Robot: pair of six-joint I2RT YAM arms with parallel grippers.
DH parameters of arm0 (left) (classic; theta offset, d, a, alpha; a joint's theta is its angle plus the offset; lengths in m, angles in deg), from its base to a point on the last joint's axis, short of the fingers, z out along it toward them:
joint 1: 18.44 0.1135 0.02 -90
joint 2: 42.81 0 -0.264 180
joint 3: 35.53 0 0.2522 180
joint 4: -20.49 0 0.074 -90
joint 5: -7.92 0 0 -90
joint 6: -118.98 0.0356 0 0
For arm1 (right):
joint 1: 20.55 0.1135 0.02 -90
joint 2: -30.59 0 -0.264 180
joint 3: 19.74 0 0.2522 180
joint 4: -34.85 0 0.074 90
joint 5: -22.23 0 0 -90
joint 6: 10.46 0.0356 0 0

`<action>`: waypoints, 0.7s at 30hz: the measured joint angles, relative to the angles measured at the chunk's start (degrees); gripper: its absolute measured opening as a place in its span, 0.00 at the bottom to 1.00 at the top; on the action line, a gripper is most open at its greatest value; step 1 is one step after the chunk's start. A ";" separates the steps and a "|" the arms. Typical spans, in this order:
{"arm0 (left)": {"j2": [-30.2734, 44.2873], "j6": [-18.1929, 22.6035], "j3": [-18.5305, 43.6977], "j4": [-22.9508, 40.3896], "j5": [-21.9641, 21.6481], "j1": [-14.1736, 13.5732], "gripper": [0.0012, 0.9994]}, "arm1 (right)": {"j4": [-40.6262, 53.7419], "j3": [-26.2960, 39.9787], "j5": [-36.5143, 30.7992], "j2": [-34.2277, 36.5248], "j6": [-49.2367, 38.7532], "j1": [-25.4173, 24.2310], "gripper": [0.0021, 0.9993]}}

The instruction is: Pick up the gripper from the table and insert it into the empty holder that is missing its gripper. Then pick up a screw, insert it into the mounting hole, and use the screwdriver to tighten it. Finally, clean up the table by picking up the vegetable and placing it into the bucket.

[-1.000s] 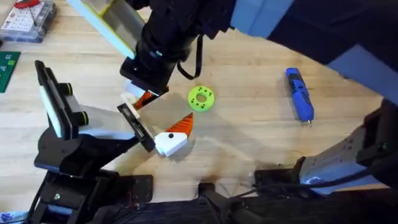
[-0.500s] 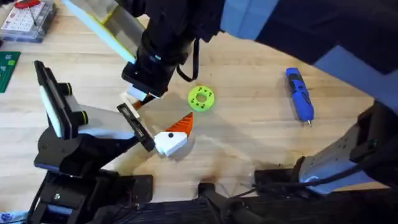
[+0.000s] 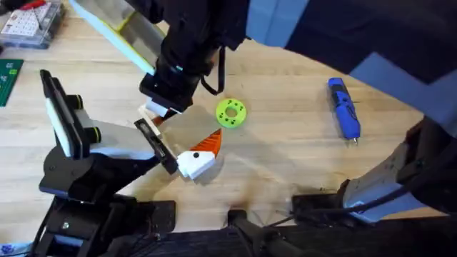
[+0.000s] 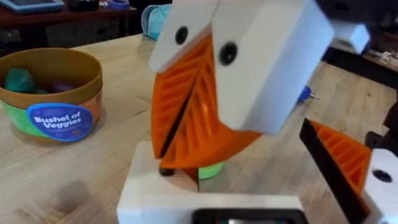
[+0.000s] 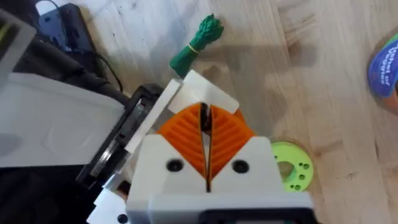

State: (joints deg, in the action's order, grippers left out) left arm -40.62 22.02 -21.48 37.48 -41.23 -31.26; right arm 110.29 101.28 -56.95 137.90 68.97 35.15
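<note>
Gripper (image 3: 151, 112) in right fingers (image 5: 231, 138) tilts toward holder (image 3: 157, 145).

Table (image 3: 285, 157): pale wood, visible grain, low satin sheen.
Screwdriver (image 3: 343, 107), upper right of overhead: smooth blue plastic, slightly glossy, w/ short bare-metal bit.
Green disc (image 3: 230, 113), centre of overhead: matt lime plastic w/ holes.
Left gripper's attached finger, just below it: matt white plastic base w/ black dot, orange ribbed tip, looks rubbery.
Right gripper (image 5: 206, 121): white matt plastic, orange ribbed pads.
Left gripper (image 4: 186, 118): same white plastic, same orange ribbing.
Bucket (image 4: 50, 93), left of left wrist view: tan, smooth, cardboard-like; glossy blue label.
Vegetable (image 5: 196, 41), top of right wrist view: green, matt, textured.
</note>
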 joint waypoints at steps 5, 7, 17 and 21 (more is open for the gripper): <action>0.00 -0.57 0.00 0.00 -0.40 0.02 0.99 | -1.94 0.00 0.05 0.32 0.00 0.00 0.01; 0.00 -0.51 0.00 0.00 -0.33 0.00 0.99 | -2.56 0.00 0.17 0.33 0.02 0.00 0.01; 0.00 -0.38 0.00 -0.02 -0.27 0.00 0.99 | -2.87 0.00 0.18 0.34 0.00 0.02 0.01; 0.00 -0.38 0.00 0.00 -0.14 0.00 0.99 | -2.53 0.00 0.18 0.34 0.02 0.02 0.01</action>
State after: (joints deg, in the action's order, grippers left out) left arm -40.62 21.65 -21.48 37.48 -41.37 -31.26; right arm 107.76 101.28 -56.77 138.24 68.99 35.18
